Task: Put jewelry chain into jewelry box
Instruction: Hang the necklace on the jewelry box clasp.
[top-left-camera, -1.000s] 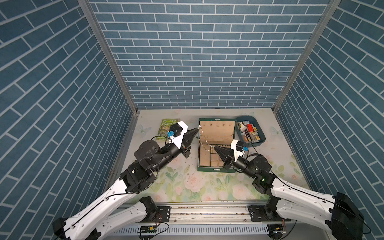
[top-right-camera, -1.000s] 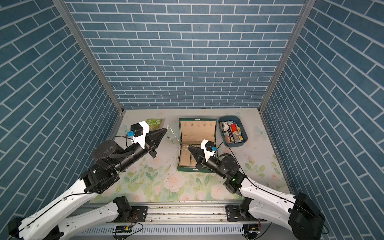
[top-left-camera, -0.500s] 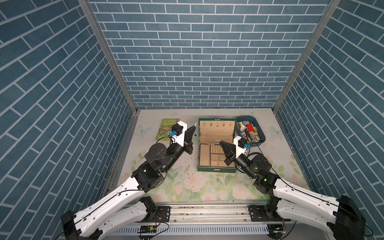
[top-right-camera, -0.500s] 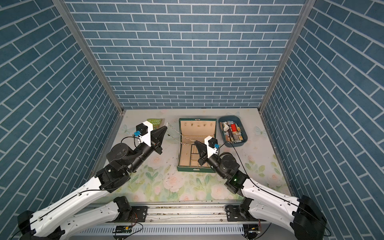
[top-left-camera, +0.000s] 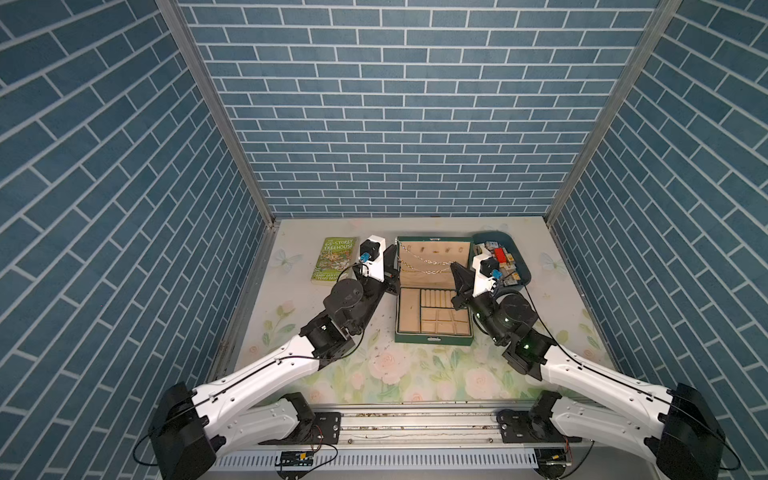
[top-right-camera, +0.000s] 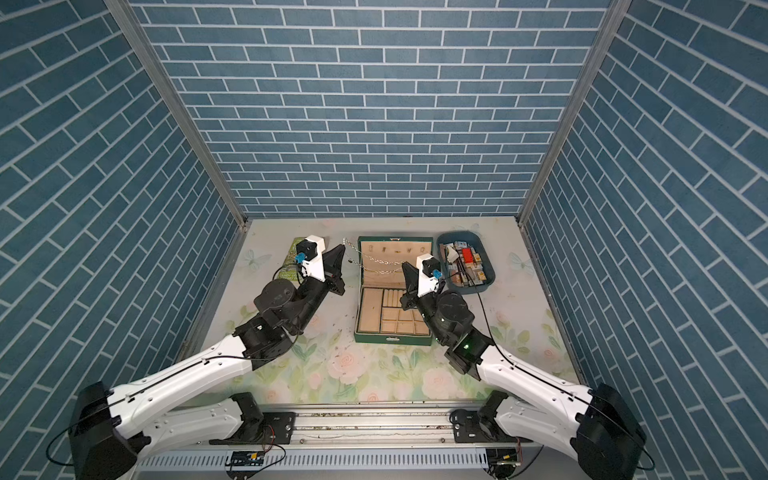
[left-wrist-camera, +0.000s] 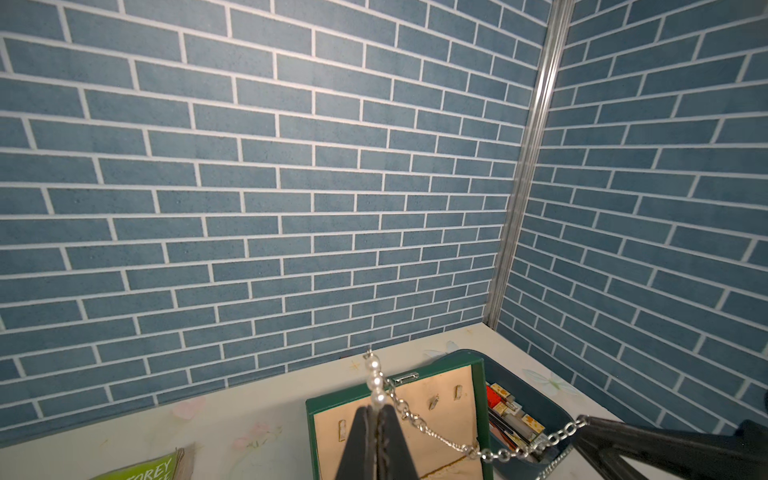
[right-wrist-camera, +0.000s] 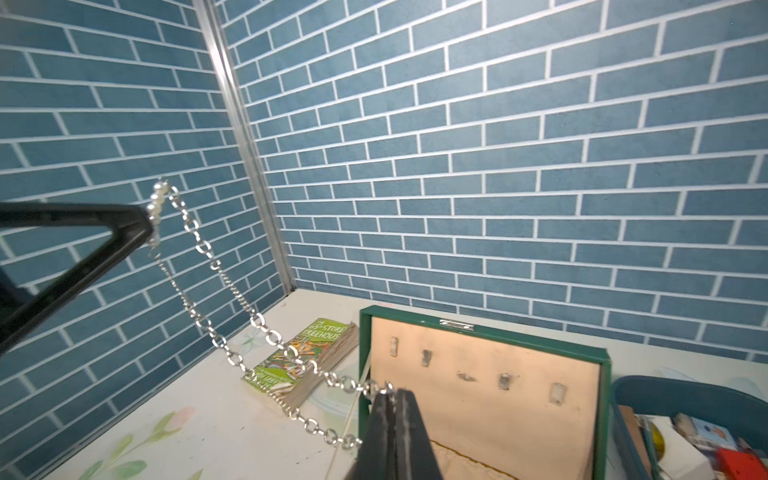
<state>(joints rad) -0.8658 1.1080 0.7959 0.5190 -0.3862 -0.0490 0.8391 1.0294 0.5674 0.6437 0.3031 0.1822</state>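
My left end effector clamped on the jewelry chain's pearl end | my right end effector pinched tight on its links | chain sags between them, over the far half of the open jewelry box.

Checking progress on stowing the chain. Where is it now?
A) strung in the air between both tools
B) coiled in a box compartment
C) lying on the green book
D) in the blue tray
A: left tool and right tool each pinch the jewelry chain, which sags between them.
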